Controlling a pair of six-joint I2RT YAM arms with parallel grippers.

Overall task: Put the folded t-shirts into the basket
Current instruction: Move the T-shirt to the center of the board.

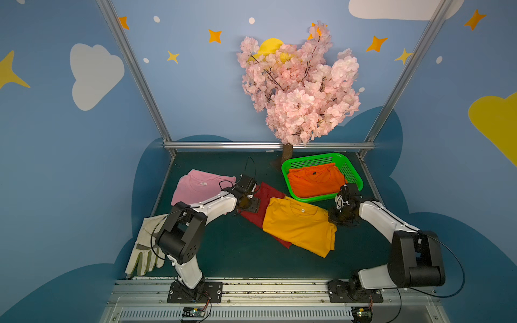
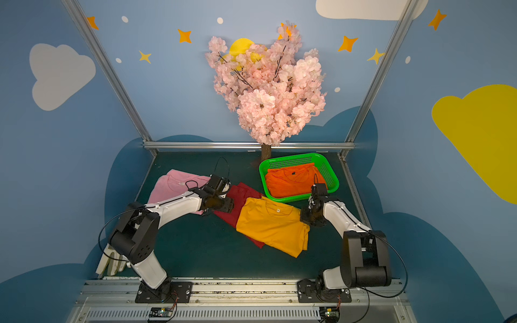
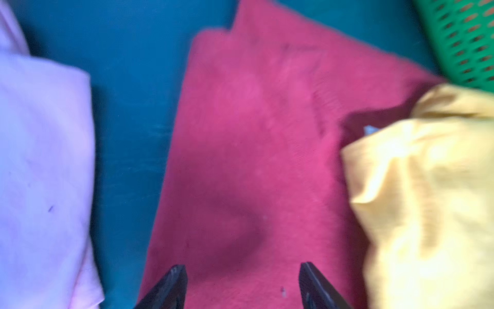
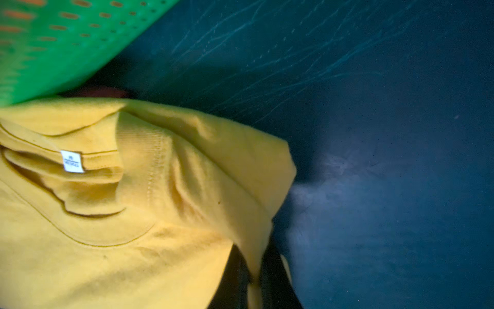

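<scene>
Half-hidden dark red tee (image 1: 268, 191), mustard tee (image 1: 299, 226) overlapping it

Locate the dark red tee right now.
Mid-table in both top views, the dark red tee lies between the pink tee and the mustard tee, partly under the latter, with the open left gripper over it.

Dk green tabletop (image 1: 237, 251) w/ pink tee (image 1: 195, 187), red tee (image 1: 268, 193), mustard tee (image 1: 299, 226), basket (image 1: 310, 160), glove (image 1: 142, 251), tree (image 1: 286, 152)

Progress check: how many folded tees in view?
4. One orange tee in the green basket; pink tee, dark red tee and mustard tee on the table, mustard overlapping the red. Others may hide under the orange.
</scene>
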